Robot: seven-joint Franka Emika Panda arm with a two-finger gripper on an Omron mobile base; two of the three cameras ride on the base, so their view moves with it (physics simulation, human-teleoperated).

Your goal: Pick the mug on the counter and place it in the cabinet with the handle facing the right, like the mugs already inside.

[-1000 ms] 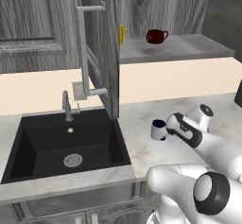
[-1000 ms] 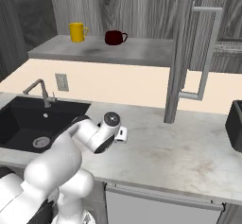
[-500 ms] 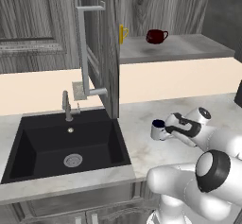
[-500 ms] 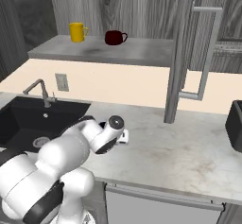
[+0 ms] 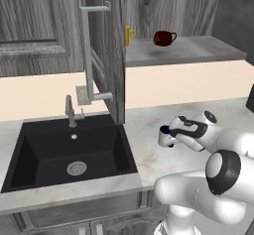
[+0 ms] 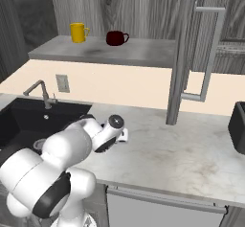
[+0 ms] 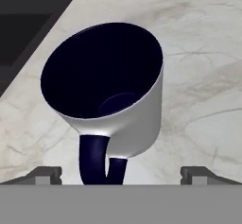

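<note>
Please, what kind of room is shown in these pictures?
It looks like a rendered kitchen. A black sink with a faucet is set in a marbled counter, and an open wall cabinet above holds a yellow mug and a dark red mug.

White mug on marbled counter

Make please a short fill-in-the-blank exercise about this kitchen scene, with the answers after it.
1. The white mug stands on the marbled ____.
2. In the hand view, the mug's navy handle points toward the ____ edge of the picture.
3. On the cabinet shelf, the yellow mug stands beside a dark ____ mug.

Answers: counter; bottom; red
</note>
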